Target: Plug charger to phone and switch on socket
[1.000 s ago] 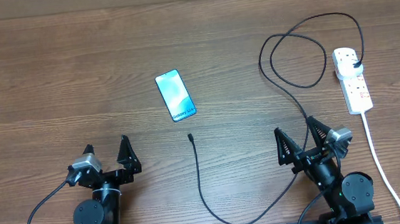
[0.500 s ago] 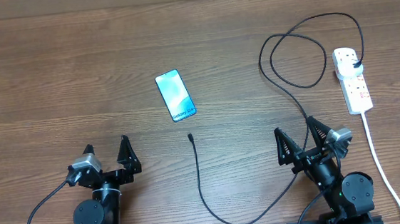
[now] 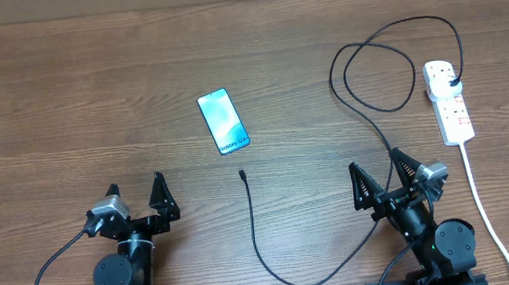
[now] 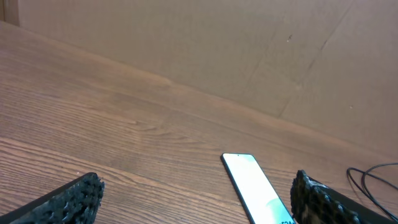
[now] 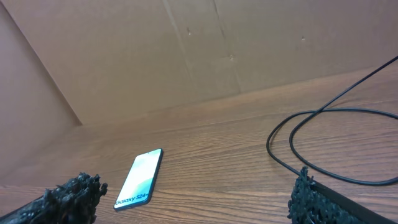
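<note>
Phone (image 3: 224,121) lies flat on bench (image 3: 69,93). Charger (image 3: 242,174) tip sits nearer the robot than phone, apart from it. Its cable loops right of phone into socket (image 3: 449,100), well right of phone. Left tool (image 3: 135,184) and right tool (image 3: 374,160) sit nearer, either side.

The phone (image 3: 224,121) lies flat and face-up on the bench (image 3: 69,93), its light blue screen lit. The charger (image 3: 250,211), a thin black cable, has its connector tip (image 3: 241,173) just below the phone, not touching it. From there it loops far right of the phone, where its plug (image 3: 451,82) sits in the white socket (image 3: 453,113).
</note>
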